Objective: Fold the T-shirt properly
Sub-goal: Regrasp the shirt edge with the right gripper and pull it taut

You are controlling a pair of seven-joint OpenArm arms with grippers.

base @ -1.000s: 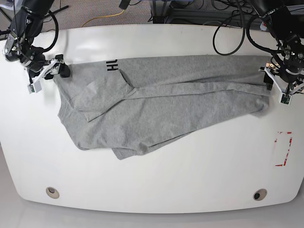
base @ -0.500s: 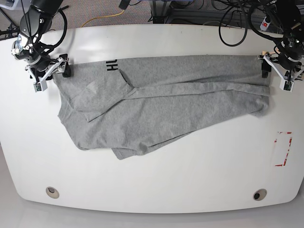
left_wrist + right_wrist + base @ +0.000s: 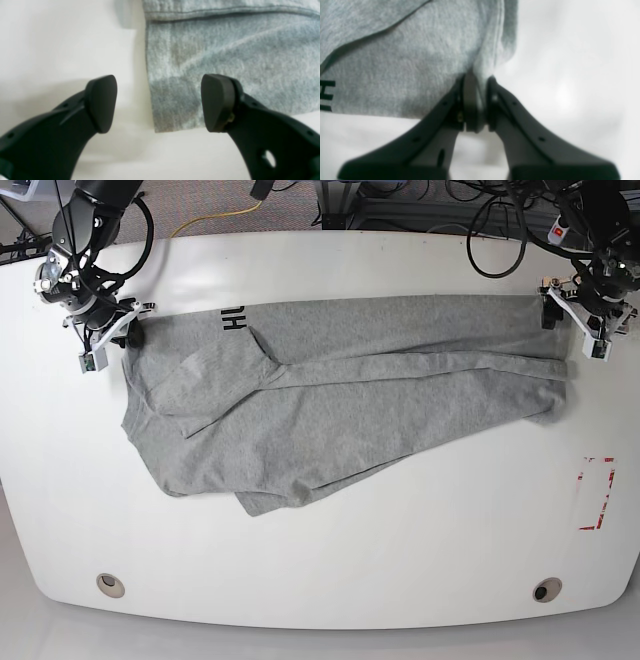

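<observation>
The light grey T-shirt (image 3: 340,400) lies crumpled and partly folded across the white table (image 3: 400,550), with black lettering (image 3: 235,317) near its far left edge. At the left of the base view, my right gripper (image 3: 122,337) is shut on the shirt's far left corner. The right wrist view shows a fold of the T-shirt (image 3: 407,62) pinched in my right gripper (image 3: 477,100). My left gripper (image 3: 570,325) is at the shirt's far right corner. The left gripper (image 3: 159,103) is open, its fingers either side of the T-shirt (image 3: 225,50) edge.
A red tape outline (image 3: 597,492) marks the table at the right. Two round grommet holes (image 3: 111,585) (image 3: 546,589) sit near the front edge. Cables and equipment (image 3: 400,205) lie beyond the table's far edge.
The right gripper moved onto the shirt's far left corner and shut on it. The left gripper moved up the shirt's right edge to the far corner, still open.
</observation>
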